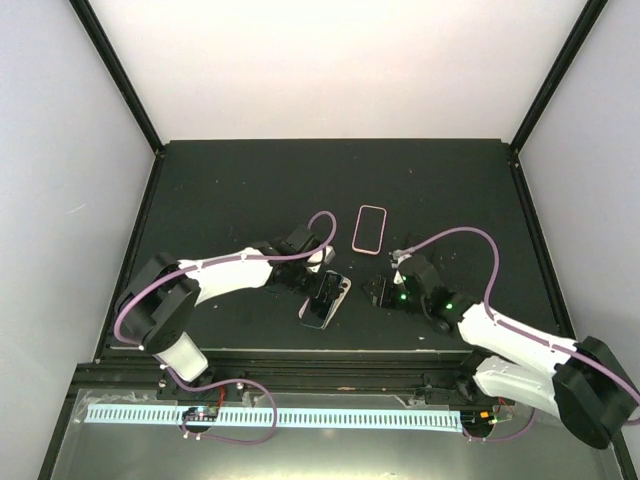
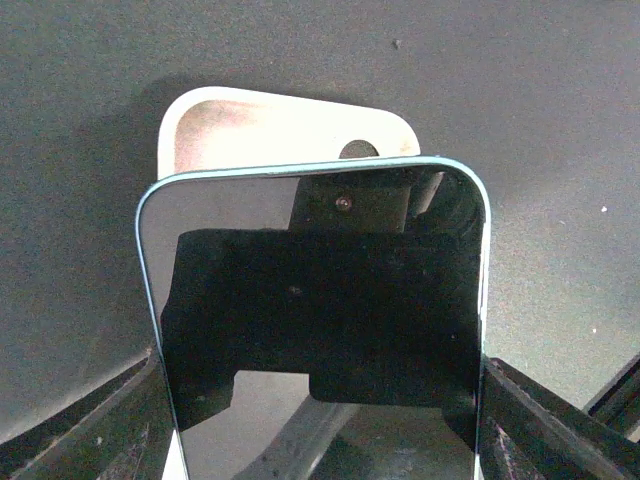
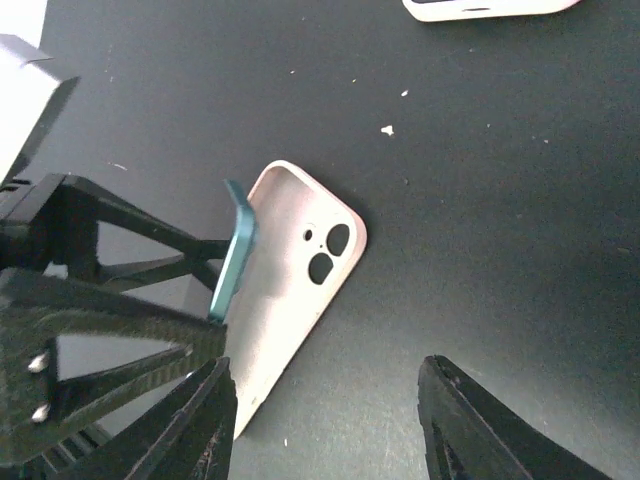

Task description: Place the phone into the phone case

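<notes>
My left gripper (image 2: 320, 425) is shut on the phone (image 2: 315, 300), gripping its two long edges. The phone has a light blue frame and a glossy black screen. It is tilted over the pale phone case (image 2: 280, 125), which lies open side up on the black table with its camera cutout at the far end. In the right wrist view the phone's edge (image 3: 235, 250) stands raised above the case (image 3: 295, 290). My right gripper (image 3: 325, 430) is open and empty, just beside the case. The top view shows the left gripper (image 1: 324, 288), the case (image 1: 343, 283) and the right gripper (image 1: 383, 292).
A second, pink-rimmed case (image 1: 370, 228) lies on the black table (image 1: 220, 190) behind the two grippers; its edge shows at the top of the right wrist view (image 3: 480, 8). Black frame posts and pale walls surround the table.
</notes>
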Available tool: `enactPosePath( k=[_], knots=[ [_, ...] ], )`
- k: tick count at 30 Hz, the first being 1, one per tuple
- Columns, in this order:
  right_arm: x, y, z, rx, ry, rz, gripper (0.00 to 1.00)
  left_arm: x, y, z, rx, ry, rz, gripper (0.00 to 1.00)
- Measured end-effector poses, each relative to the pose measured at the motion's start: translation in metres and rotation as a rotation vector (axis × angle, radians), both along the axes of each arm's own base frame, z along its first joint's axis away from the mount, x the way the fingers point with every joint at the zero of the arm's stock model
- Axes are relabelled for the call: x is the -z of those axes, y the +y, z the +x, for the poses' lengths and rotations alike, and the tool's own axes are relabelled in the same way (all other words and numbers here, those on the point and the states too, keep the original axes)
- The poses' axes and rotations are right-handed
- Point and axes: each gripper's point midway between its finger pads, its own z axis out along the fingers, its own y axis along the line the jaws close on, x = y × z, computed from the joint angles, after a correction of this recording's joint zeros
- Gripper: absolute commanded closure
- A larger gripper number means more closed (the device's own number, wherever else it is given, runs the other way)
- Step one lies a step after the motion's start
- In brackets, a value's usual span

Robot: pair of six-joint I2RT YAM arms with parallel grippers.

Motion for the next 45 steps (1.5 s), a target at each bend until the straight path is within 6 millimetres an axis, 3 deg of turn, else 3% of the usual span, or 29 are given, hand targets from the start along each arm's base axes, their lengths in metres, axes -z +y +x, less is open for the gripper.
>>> enactPosePath(
  k=[4,12,18,22,25,28,31,36,45],
  knots=[
    [-0.003,-0.005,-0.007,0.012,0.000,0.029,0.48,0.008,-0.005,0.002,0.017,0.007,0.012,0.37],
    [-0.002,-0.003,-0.009,0.010,0.019,0.048,0.46,0.007,-0.008,0.007,0.038,-0.017,0.015,0.10],
    [0.007,0.001,-0.013,0.001,0.057,0.068,0.46,0.002,-0.010,0.010,0.042,-0.037,0.010,0.04],
    [0.011,0.007,-0.015,-0.003,0.084,0.104,0.48,-0.002,-0.009,0.013,0.033,-0.054,0.010,0.07],
    [0.016,0.014,-0.017,-0.009,0.121,0.128,0.50,-0.004,-0.003,0.017,0.011,-0.059,0.022,0.18],
    [0.024,0.023,-0.022,-0.021,0.165,0.144,0.51,-0.004,0.006,0.023,-0.025,-0.059,0.028,0.26],
    [0.035,0.033,-0.029,-0.037,0.217,0.150,0.51,-0.001,0.022,0.026,-0.070,-0.048,0.024,0.27],
    [0.049,0.046,-0.035,-0.053,0.279,0.158,0.53,0.013,0.045,0.009,-0.101,0.015,0.012,0.27],
    [0.059,0.062,-0.037,-0.078,0.319,0.187,0.58,0.023,0.042,-0.017,-0.073,0.075,-0.077,0.44]
  ],
)
